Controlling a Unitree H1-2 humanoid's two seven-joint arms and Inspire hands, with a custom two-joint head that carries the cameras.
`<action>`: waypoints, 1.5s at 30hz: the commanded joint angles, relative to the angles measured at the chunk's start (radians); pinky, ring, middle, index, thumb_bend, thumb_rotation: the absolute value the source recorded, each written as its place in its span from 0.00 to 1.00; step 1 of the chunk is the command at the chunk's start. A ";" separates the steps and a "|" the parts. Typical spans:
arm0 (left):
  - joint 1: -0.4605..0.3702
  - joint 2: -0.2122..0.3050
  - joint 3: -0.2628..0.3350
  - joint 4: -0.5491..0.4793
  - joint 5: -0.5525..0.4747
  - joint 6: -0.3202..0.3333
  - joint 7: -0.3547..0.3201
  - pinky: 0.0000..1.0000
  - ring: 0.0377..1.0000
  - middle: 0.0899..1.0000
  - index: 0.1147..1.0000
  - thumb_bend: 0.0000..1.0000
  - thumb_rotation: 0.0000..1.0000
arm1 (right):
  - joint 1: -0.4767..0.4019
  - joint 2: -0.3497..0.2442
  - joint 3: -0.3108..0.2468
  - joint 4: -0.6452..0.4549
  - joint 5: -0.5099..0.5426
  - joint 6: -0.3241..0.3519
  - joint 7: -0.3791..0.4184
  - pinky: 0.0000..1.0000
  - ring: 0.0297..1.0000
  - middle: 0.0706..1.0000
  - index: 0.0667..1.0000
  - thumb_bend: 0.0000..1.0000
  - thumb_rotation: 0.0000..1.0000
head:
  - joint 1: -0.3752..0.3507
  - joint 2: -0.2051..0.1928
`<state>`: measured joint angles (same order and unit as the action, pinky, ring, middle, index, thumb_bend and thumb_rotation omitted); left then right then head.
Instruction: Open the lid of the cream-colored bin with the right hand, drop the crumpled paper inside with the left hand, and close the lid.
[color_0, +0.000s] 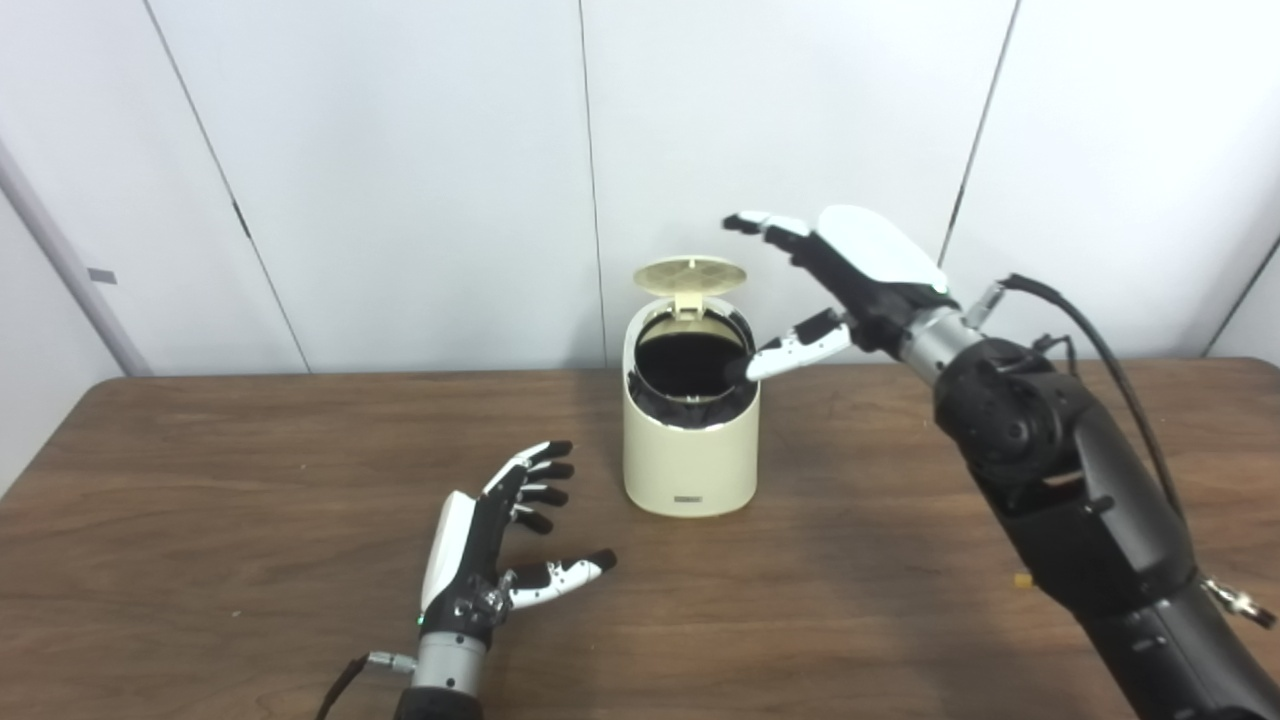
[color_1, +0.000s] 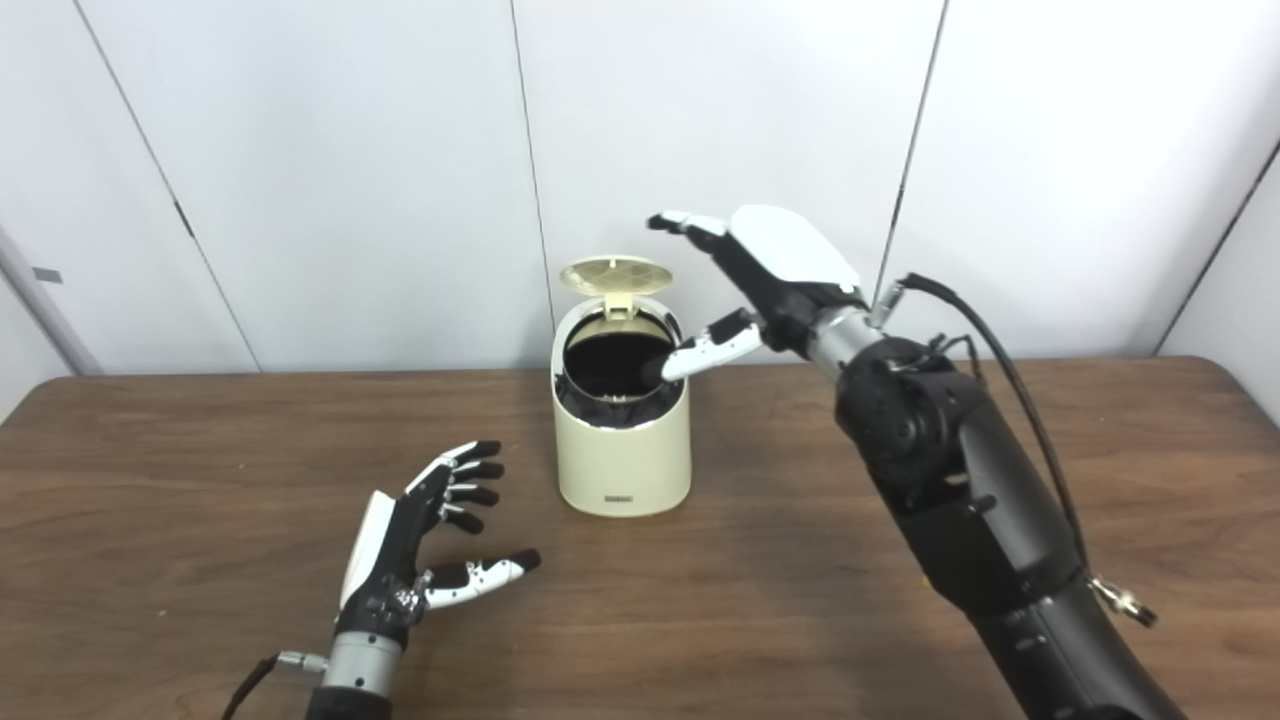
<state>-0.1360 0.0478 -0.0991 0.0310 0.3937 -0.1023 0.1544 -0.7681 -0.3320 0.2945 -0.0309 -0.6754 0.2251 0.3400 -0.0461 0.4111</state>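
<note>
Bin (color_0: 690, 450) mouth open; right hand (color_0: 850, 270) beside its rim.

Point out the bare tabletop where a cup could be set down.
Bare wood lies left of the left hand, and between the bin and the right arm. It is crowded above the bin's open lid, where the right hand hovers.

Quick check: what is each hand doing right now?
Left hand: open, holding nothing.
Right hand: open, holding nothing, beside the open bin.
</note>
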 joint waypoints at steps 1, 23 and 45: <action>-0.035 -0.005 -0.003 -0.019 -0.004 -0.034 0.008 0.56 0.66 0.73 0.78 0.82 0.00 | -0.072 0.000 -0.010 -0.016 0.009 -0.030 -0.012 0.72 0.84 0.88 0.87 0.80 0.41 | -0.001 0.002; -0.034 -0.008 -0.014 -0.038 0.017 -0.017 0.002 0.53 0.64 0.72 0.78 0.81 0.00 | -0.077 -0.004 0.027 -0.049 -0.020 -0.013 0.054 0.81 0.88 0.85 0.84 0.80 0.42 | 0.005 0.020; -0.034 -0.006 -0.009 -0.071 0.007 0.002 -0.015 0.53 0.63 0.71 0.78 0.81 0.00 | -0.049 -0.017 0.014 -0.084 -0.037 -0.005 0.083 0.84 0.84 0.72 0.68 0.81 0.45 | 0.013 0.055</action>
<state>-0.1410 0.0418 -0.1085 -0.0004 0.3976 -0.0930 0.1395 -0.7866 -0.3331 0.3264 -0.0794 -0.7126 0.2338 0.4325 -0.0322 0.4648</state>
